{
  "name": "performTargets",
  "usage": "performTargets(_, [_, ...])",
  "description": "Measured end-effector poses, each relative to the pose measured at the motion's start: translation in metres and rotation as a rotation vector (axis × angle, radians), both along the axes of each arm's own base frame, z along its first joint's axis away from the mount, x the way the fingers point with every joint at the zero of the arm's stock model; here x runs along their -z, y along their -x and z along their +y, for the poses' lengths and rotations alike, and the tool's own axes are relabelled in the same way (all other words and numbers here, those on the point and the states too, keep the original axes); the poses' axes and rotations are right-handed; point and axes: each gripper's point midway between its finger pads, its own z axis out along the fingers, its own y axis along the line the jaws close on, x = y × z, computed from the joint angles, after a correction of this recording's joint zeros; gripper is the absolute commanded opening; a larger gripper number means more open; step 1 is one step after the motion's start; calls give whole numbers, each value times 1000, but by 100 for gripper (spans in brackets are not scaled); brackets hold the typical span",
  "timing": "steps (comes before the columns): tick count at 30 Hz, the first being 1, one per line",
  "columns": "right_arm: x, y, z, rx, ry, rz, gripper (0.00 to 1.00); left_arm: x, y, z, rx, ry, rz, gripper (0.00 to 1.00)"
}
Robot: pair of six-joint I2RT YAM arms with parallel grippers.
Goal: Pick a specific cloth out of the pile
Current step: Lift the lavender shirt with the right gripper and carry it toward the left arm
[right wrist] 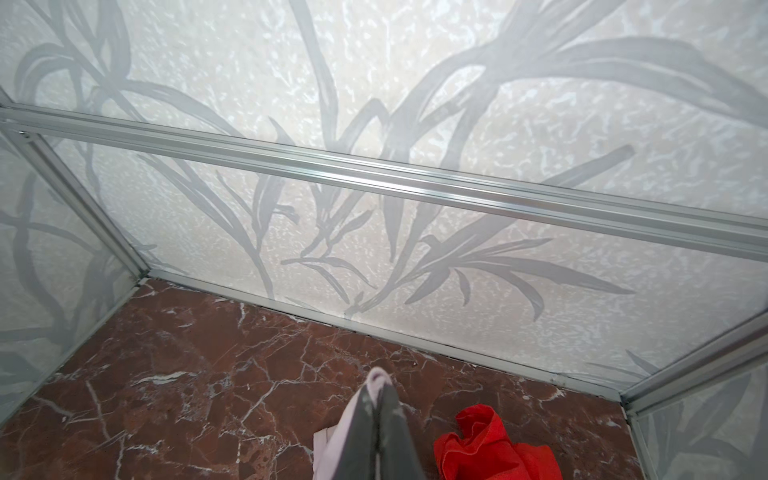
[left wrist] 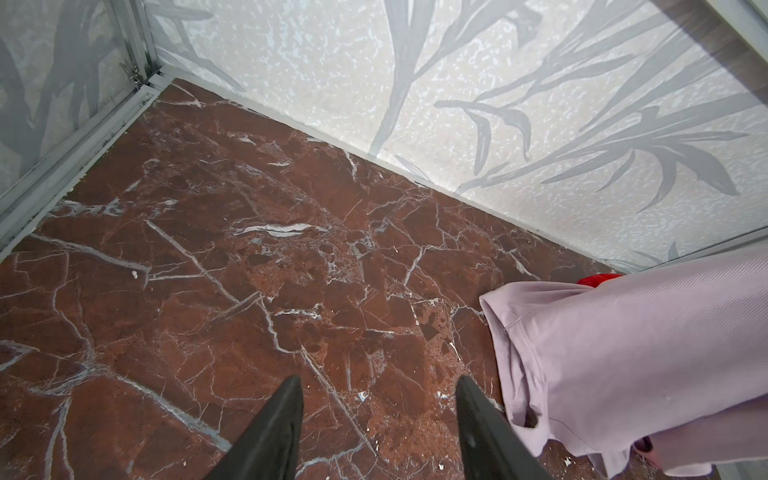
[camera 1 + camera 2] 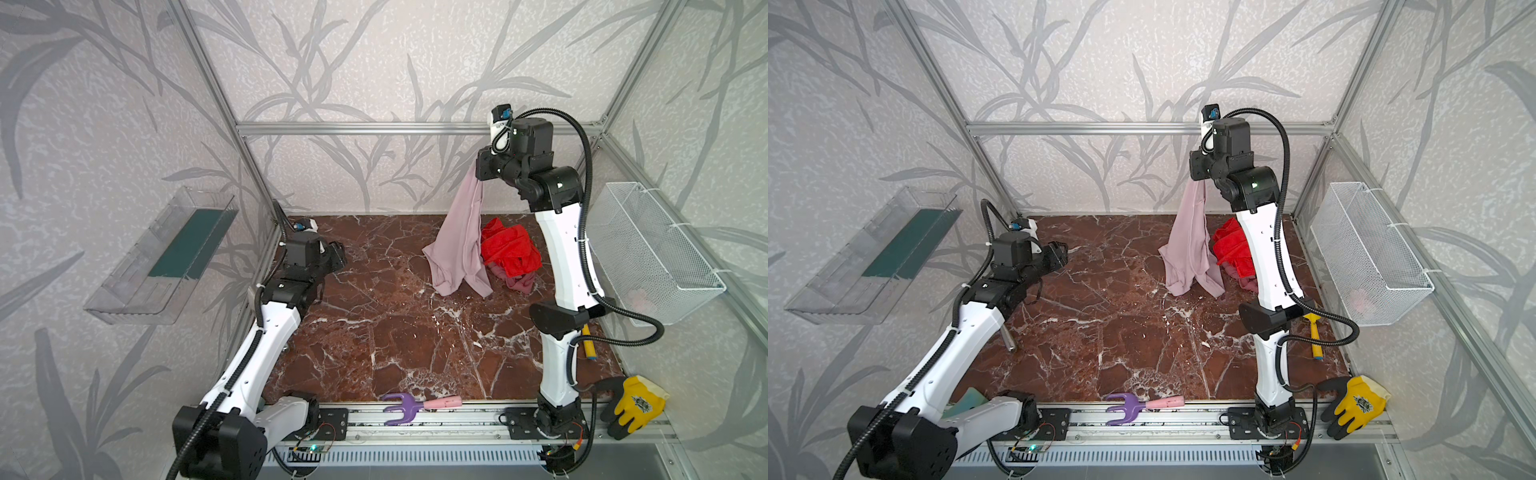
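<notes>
Right gripper (image 1: 379, 395): clamped on the cloth (image 3: 459, 245), held high.
Left gripper (image 2: 380, 381): half-parted, empty.
Pile (image 3: 510, 249): 1 o'clock on the table (image 3: 395, 332).

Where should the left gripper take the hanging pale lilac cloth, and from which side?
Likely the lower edge of the cloth facing the left gripper, approached from that side: it hangs loose there, away from the red cloth; the right gripper pinches the top.

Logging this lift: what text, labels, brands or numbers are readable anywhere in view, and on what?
None legible in any view.
yellow glove: dark emblem on its back, too blurred to read.
pale lilac cloth, wire basket, purple hand fork: no print visible.
</notes>
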Motion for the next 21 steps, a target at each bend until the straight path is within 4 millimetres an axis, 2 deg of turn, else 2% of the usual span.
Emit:
performTargets(5, [3,13,26,-143,-99,52,0,-9,-1,-2,11,9,-16,57])
performTargets(7, [-2,18,36,-196,-157,58,0,-10,1,-2,13,10,-14,57])
performTargets(10, [-22,27,50,-274,-253,38,0,-12,5,-1,11,8,-13,57])
performTargets(16, [-83,59,75,-461,-454,-58,0,-32,13,1,7,10,-58,57])
performTargets(18, [-95,68,86,-518,-496,-76,0,-39,17,2,5,10,-72,57])
performTargets(21, [-103,80,103,-584,-545,-71,0,-45,24,5,-4,7,-87,57])
